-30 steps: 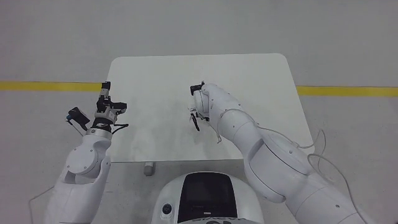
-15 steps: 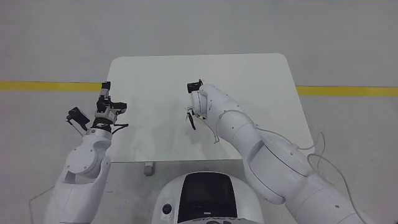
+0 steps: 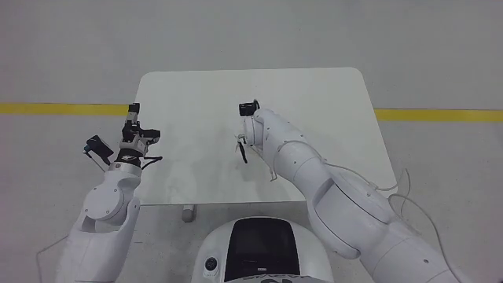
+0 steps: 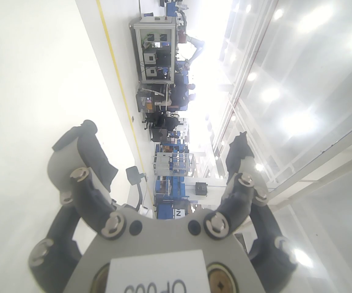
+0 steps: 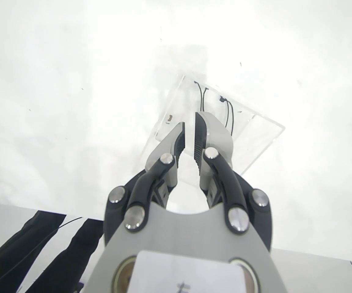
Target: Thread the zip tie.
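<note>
Two thin black zip ties (image 5: 201, 96) (image 5: 229, 111) lie in a clear plastic tray (image 5: 255, 141) on the white table (image 3: 314, 94). My right gripper (image 5: 189, 117) points down just over the tray, at its near part. Its fingers stand a narrow gap apart, and I see nothing between them. One zip tie runs under the tip of one finger (image 5: 212, 129). From above, the right gripper (image 3: 240, 149) hangs over the table's middle. My left gripper (image 3: 137, 122) is raised at the table's left edge, pointing level forward, open and empty (image 4: 163, 135).
The table's near edge (image 5: 41, 207) runs close behind the right gripper. Bare tabletop lies all around the tray. Yellow floor lines (image 3: 440, 115) run past the table on both sides.
The right wrist wobbled slightly left and back over the same spot. The left arm has not moved.
</note>
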Controlling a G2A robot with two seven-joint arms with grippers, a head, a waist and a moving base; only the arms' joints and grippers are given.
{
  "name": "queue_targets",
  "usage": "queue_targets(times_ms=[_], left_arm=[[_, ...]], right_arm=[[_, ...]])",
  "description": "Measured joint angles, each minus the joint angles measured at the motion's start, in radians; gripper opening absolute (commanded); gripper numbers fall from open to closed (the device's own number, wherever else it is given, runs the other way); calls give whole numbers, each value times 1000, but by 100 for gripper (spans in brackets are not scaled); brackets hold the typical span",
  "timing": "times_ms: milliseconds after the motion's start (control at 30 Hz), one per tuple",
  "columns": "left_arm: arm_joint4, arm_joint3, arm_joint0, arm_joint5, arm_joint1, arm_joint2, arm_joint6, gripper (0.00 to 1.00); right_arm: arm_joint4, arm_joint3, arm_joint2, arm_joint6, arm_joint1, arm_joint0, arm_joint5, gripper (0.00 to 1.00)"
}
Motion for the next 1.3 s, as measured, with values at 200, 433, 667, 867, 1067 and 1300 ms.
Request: queue_targets(times_ms=[200, 433, 667, 867, 1067, 1300], left_arm=[[0, 0, 0, 0, 0, 0, 0, 100], [0, 0, 0, 0, 0, 0, 0, 100], [0, 0, 0, 0, 0, 0, 0, 100], [0, 0, 0, 0, 0, 0, 0, 100], [0, 0, 0, 0, 0, 0, 0, 100], [0, 0, 0, 0, 0, 0, 0, 100]], right_arm=[[-11, 22, 7, -11, -7, 0, 0, 9], [-20, 35, 15, -12, -14, -2, 0, 7], [-29, 42, 21, -8, -17, -4, 0, 12], [-39, 47, 27, -6, -21, -3, 0, 12], [-51, 51, 30, 2, -24, -3, 0, 9], [-61, 54, 35, 11, -27, -4, 0, 6]])
